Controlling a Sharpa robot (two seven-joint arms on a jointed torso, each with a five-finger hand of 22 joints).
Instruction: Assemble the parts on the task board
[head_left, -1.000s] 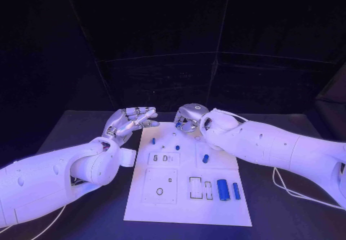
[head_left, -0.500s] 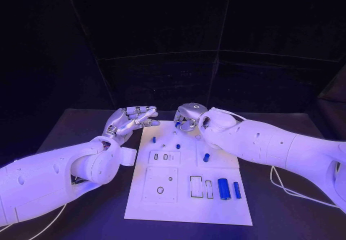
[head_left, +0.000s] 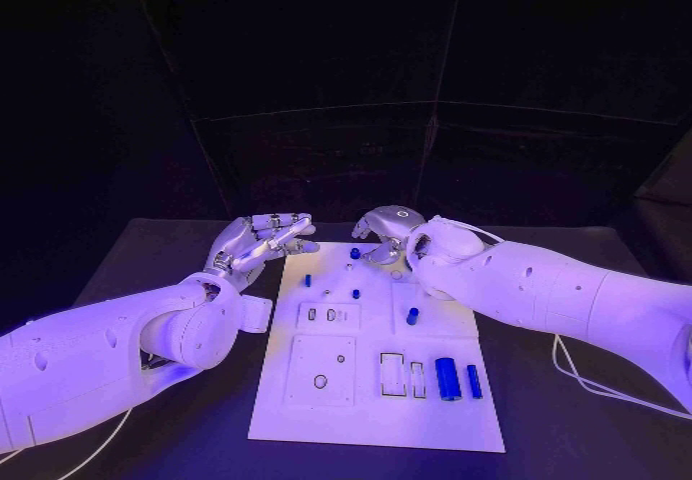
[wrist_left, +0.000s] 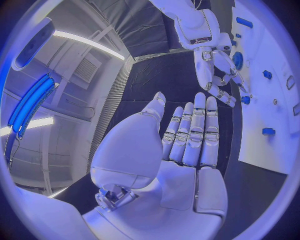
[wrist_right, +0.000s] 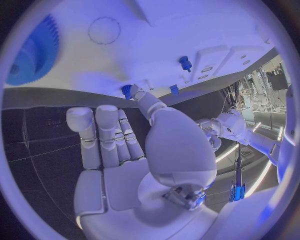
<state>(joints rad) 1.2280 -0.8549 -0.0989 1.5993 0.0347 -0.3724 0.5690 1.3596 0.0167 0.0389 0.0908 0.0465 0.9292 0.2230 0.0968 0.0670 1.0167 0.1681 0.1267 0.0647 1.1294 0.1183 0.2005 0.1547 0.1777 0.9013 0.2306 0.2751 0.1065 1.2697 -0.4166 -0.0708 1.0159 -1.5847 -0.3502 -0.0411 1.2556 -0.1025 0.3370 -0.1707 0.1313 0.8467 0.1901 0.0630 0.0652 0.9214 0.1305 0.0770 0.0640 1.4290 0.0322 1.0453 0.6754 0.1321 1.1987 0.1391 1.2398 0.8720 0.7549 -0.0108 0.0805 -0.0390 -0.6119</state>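
The white rectangular task board (head_left: 378, 400) lies lengthwise in the middle of the dark surface (head_left: 577, 420), between the two white arms.

The left hand (head_left: 263, 240) hovers just off the board's far left corner, palm turned inward, with its fingers (wrist_left: 195, 131) held straight and close together, the thumb set a little apart; it holds nothing. The right hand (head_left: 382, 236) hangs over the far end of the board, its fingers apart and its palm empty. In the right wrist view its thumb tip reaches toward a small blue peg (wrist_right: 127, 90) standing on the board, and seems to touch it, though the view is too warped there to be sure.

On the board, two long blue cylinders (head_left: 447, 379) lie side by side near the right edge at the near half, beside two narrow rectangular slots (head_left: 391, 371). A short blue cylinder (head_left: 411, 316) lies further up, right of the middle. Small blue pegs (head_left: 307, 280) stand at the far half, one of them close under the right hand. A blue toothed gear (wrist_right: 32, 52) sits at the far end of the board.
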